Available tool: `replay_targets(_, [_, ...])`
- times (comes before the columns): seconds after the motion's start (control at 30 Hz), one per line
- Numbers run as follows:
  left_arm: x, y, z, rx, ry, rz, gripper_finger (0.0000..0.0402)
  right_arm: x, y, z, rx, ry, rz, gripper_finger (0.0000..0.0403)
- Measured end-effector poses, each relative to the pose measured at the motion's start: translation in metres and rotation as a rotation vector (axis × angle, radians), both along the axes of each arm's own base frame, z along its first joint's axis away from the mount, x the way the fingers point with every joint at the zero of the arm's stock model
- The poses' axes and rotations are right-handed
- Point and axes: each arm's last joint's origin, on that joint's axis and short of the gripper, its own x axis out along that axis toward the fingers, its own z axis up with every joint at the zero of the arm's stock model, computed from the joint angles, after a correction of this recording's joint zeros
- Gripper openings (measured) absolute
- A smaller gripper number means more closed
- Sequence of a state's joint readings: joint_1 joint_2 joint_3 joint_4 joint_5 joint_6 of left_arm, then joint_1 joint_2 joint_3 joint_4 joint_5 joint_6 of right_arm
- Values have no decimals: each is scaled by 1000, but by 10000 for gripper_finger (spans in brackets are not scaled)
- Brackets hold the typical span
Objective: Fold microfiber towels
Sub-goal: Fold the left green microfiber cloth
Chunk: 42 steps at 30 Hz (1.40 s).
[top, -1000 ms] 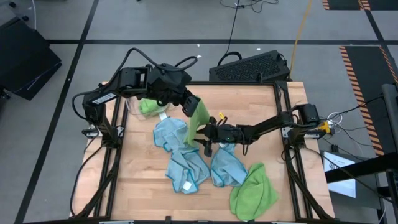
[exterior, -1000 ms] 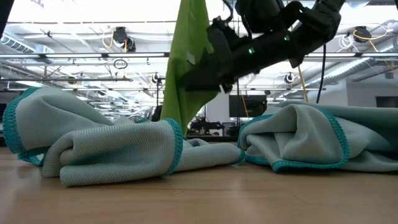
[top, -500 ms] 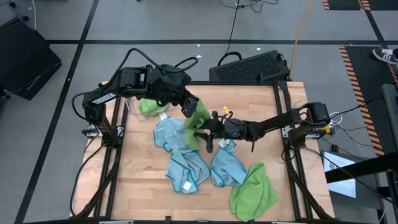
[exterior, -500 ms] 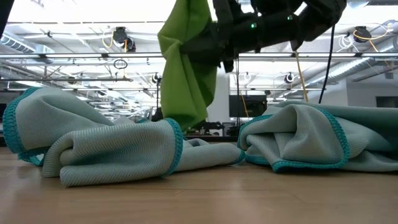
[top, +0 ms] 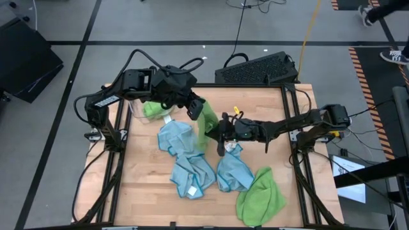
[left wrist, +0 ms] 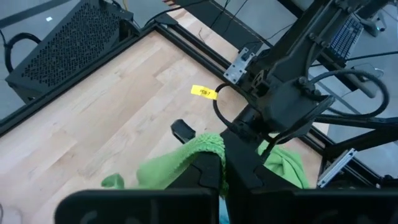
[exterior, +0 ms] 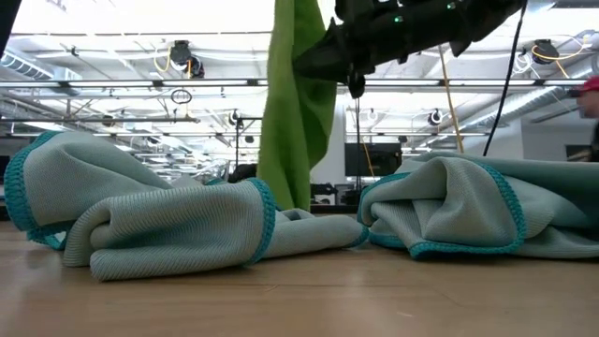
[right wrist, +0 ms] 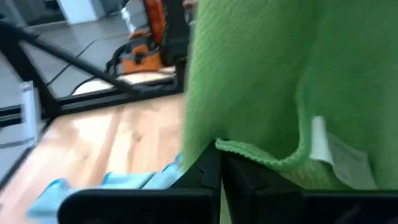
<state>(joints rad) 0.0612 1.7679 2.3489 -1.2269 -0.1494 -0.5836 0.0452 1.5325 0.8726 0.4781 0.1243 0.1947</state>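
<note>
High view. A lime green towel [top: 203, 122] hangs above the middle of the table [top: 268, 105], pinched between the left gripper [top: 195, 108] at its top and the right gripper [top: 220, 133] at its side edge. Both sets of jaws are closed on the cloth. It looks light, soft and limp, likely to sag wherever unsupported, so the hemmed edges and corners seem the best places to hold. Light blue towels [top: 185, 160] lie crumpled toward the table's near edge, another green towel [top: 261, 195] sits bunched at the near right corner, and a third green one [top: 152, 109] rests in the clear bin [top: 137, 112] at the far left corner.

Low view. The held towel [exterior: 298, 103] drapes straight down in loose folds, its lower end behind a blue heap [exterior: 140, 220].

Left wrist view. The jaws meet on a ruffled green edge [left wrist: 180, 165].

Right wrist view. The jaws close on the stitched hem beside the white tag [right wrist: 333, 152]; the weave is fine and plush.
</note>
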Motion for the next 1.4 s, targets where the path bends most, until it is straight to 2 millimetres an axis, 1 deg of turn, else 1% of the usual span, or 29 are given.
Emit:
replay_targets(0.13, [0,1,0,17,1,-2,3,-9,2,9,68,20,54,6])
replay_targets(0.27, [0,3,0,32,2,-5,4,-20,3,20,91,38,108,1])
replay_targets(0.57, [0,3,1,51,4,-19,3,-51,-1,49,87,53,99,1])
replay_targets(0.77, [3,1,5,55,-48,-24,3,-69,-4,63,89,45,89,0])
replay_targets(1.0, [6,0,8,53,-92,-24,3,-89,-7,76,114,36,78,0])
replay_targets(1.4, [6,0,10,59,-113,3,7,-118,-14,91,154,34,162,0])
